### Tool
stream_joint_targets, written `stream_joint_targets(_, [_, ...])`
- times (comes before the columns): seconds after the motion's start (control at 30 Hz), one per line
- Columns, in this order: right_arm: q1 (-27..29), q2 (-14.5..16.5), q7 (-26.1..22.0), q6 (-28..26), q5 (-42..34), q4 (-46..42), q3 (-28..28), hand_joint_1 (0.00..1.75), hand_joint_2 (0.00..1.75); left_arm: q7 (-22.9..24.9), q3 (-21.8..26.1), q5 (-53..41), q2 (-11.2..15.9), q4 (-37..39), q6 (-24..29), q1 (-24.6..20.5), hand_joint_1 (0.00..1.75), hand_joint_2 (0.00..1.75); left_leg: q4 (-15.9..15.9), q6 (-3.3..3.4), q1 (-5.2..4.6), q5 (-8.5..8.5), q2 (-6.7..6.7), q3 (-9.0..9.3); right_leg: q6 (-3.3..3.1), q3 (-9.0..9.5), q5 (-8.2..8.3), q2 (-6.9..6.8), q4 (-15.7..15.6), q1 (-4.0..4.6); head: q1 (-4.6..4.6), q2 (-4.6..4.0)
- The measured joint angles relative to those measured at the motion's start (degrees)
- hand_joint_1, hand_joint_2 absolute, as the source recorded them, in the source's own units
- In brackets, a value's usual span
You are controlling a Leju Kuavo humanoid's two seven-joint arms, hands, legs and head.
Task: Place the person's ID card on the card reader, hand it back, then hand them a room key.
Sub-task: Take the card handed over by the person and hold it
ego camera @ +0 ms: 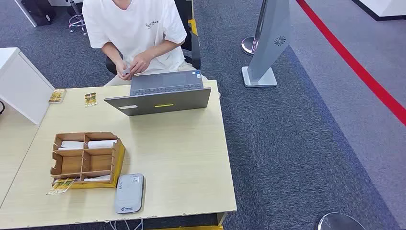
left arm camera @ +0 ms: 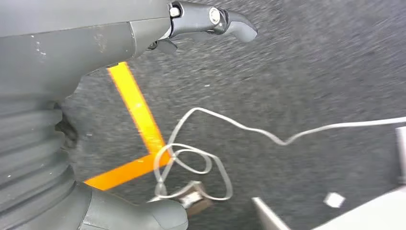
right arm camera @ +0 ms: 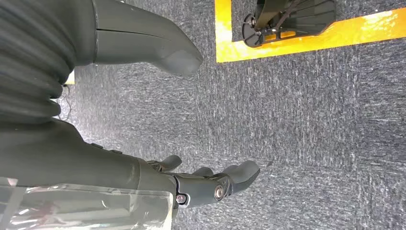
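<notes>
**Both hands hang empty over the carpet while the person holds the card**

Nearest the head camera, at the table's (ego camera: 191, 191) near edge, lies the grey card reader (ego camera: 129, 193), flat, with white cables hanging below that edge. Just beside it on the left stands a cardboard organizer (ego camera: 86, 159) split into compartments; white cards lie in its two far compartments and in one near compartment. A yellow-printed card (ego camera: 61, 186) leans out at the organizer's near left corner. Two more yellow-printed cards (ego camera: 90, 99) lie near the table's far left edge, well apart from the organizer.

At the far side of the table a grey laptop (ego camera: 160, 94) sits open, its screen tipped back toward the robot. Behind it sits a person in a white shirt (ego camera: 131, 26), holding a small card (ego camera: 126, 71) in both hands close to the chest, beyond the laptop and well apart from the reader.

The left hand (left arm camera: 143, 52) hangs over dark carpet, fingers spread from the thumb and holding nothing; below it a white cable (left arm camera: 230, 122) loops across an orange floor stripe (left arm camera: 139, 112). The right hand (right arm camera: 158, 120) likewise hangs above the carpet, thumb and fingers apart, empty, near a yellow floor stripe (right arm camera: 306, 40).
</notes>
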Motion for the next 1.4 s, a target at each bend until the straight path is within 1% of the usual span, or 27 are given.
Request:
stream_joint_targets(0.07, [0.0, 0.04, 0.13, -0.05, 0.12, 0.0, -0.07, 0.0, 1.75, 0.2, 0.4, 0.24, -0.54, -2.04, 0.02, 0.0, 0.0, 1.75, 0.0, 0.0, 0.0, 0.0, 0.0, 0.0, 0.0, 0.0, 0.0, 0.0, 0.0, 0.0, 0.0, -0.01])
stream_joint_targets(0.23, [-0.01, 0.2, 0.49, -0.44, 0.69, 0.0, -0.73, 0.0, 1.75, 0.45, 1.82, 1.07, -3.61, -12.68, 0.25, 0.15, 0.0, 1.75, 0.0, 0.0, 0.0, 0.0, 0.0, -0.01, 0.0, 0.0, 0.0, 0.0, 0.0, 0.0, 0.0, -0.01])
stream_joint_targets(0.37, [-0.02, 0.21, 0.66, -0.62, 0.81, 0.0, -1.16, 0.0, 1.75, 0.0, 2.0, 1.68, -5.84, -21.41, 0.62, 0.41, 0.0, 1.75, 0.0, 0.0, 0.0, 0.0, 0.0, 0.0, 0.0, 0.0, 0.0, -0.01, 0.0, 0.0, 0.05, -0.01])
stream_joint_targets(0.47, [0.01, 0.22, 0.81, -0.63, 1.0, 0.0, -1.31, 0.0, 1.75, -0.53, 1.12, 2.5, -6.66, -25.98, 1.51, 1.05, 0.0, 1.75, 0.0, 0.0, 0.0, 0.0, 0.0, 0.02, 0.0, -0.01, 0.0, 0.0, 0.0, 0.0, 0.0, -0.01])
stream_joint_targets(0.57, [0.03, 0.22, 0.99, -0.63, 1.4, 0.0, -1.32, 0.0, 1.75, -1.56, -0.82, 3.1, -7.2, -29.94, 2.63, 1.87, 0.0, 1.75, 0.0, 0.0, 0.01, 0.0, 0.0, 0.02, 0.0, 0.0, 0.0, 0.0, 0.0, 0.01, -0.04, -0.01])
stream_joint_targets(0.67, [0.02, 0.22, 1.17, -0.63, 1.81, 0.0, -1.32, 0.0, 1.75, -3.11, -4.19, 3.46, -7.71, -34.72, 3.96, 2.71, 0.0, 1.75, 0.0, 0.0, 0.01, 0.0, 0.0, 0.03, -0.01, 0.0, 0.0, 0.0, 0.0, 0.0, -0.05, -0.01])
stream_joint_targets(0.8, [0.01, 0.27, 1.56, -0.62, 2.65, 0.0, -1.32, 0.0, 1.75, -5.73, -9.79, 3.23, -7.71, -40.53, 6.53, 3.2, 0.0, 1.75, 0.01, -0.01, 0.01, 0.01, 0.0, 0.04, -0.01, 0.01, 0.0, 0.01, 0.0, 0.0, -0.06, -0.01])
stream_joint_targets(1.13, [-0.04, 0.44, 2.33, -0.42, 5.02, 0.0, -1.34, 0.0, 1.75, -12.05, -25.11, 1.94, -6.44, -53.39, 14.84, 4.24, 0.0, 1.75, 0.03, -0.02, 0.01, 0.02, 0.0, 0.05, -0.01, 0.01, 0.0, 0.01, 0.0, 0.0, -0.06, -0.01])
stream_joint_targets(1.23, [-0.06, 0.5, 2.61, -0.24, 5.84, 0.0, -1.35, 0.0, 1.75, -13.81, -29.45, 0.65, -5.33, -56.11, 17.26, 3.72, 0.0, 1.75, 0.04, -0.02, 0.01, 0.02, 0.01, 0.05, -0.01, -0.01, 0.0, 0.01, 0.0, 0.0, -0.05, 0.0])
stream_joint_targets(1.4, [-0.24, 0.69, 3.25, 0.55, 7.3, 0.0, -1.35, 0.0, 1.75, -14.97, -35.81, -4.75, -1.9, -57.13, 21.4, -0.24, 0.0, 1.75, 0.04, -0.05, 0.01, 0.05, 0.01, 0.08, -0.04, 0.01, 0.02, 0.03, 0.02, 0.01, -0.06, -0.01])
